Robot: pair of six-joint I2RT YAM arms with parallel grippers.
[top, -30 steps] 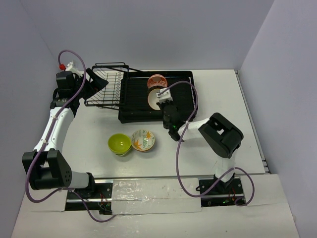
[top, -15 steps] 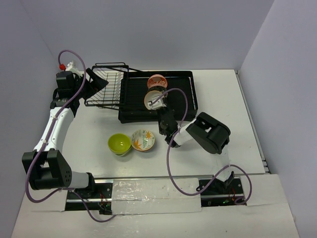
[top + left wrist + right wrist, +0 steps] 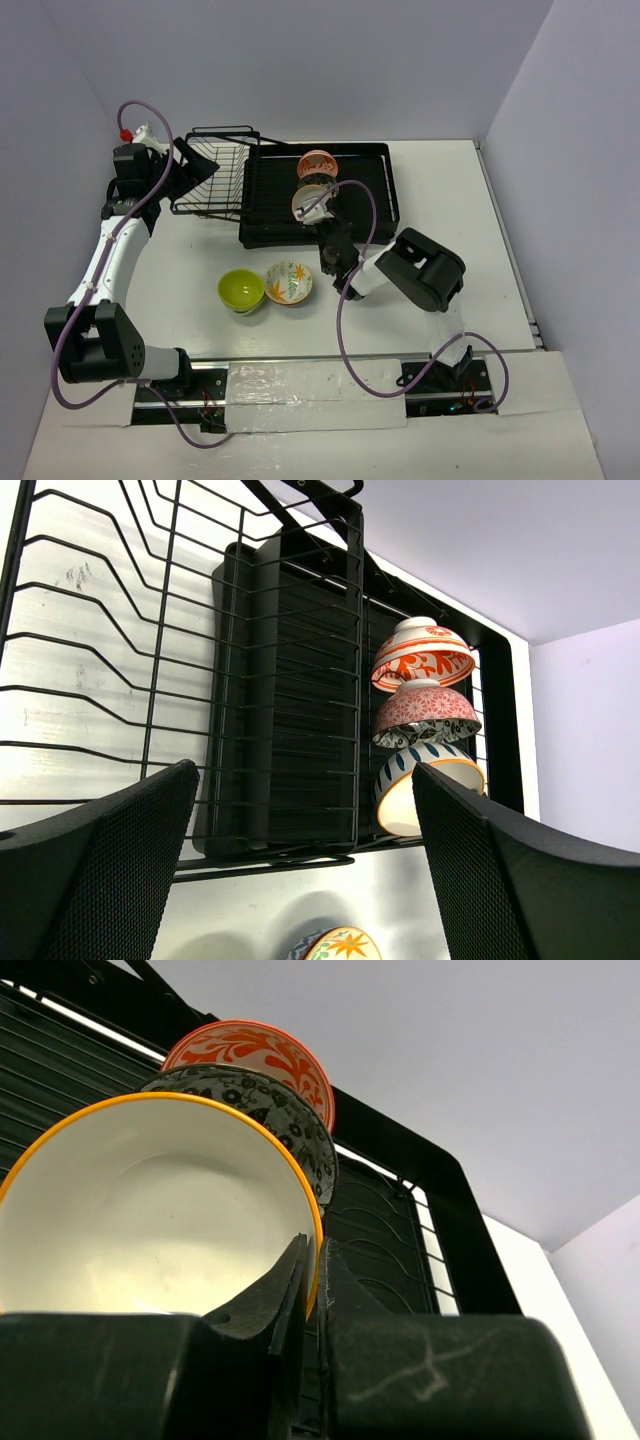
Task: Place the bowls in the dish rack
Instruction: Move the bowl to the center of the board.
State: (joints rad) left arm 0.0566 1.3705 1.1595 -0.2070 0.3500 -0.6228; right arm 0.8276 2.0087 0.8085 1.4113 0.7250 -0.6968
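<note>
Rack point(image 3: 268, 205) part-loaded
Left gripper point(image 3: 305, 772) gapes wide, empty, at the wire basket point(image 3: 205, 185); green bowl point(image 3: 241, 289) and leaf bowl point(image 3: 288, 282) sit together on the table point(image 3: 180, 260); right gripper point(image 3: 318, 1265) pinches the cream bowl point(image 3: 150, 1210)'s rim in the rack, against two patterned bowls point(image 3: 424, 652)

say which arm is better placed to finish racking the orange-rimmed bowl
Right. The right gripper is shut on the orange-rimmed bowl, over the dish rack. The left gripper hangs open by the wire basket, holding nothing.
</note>
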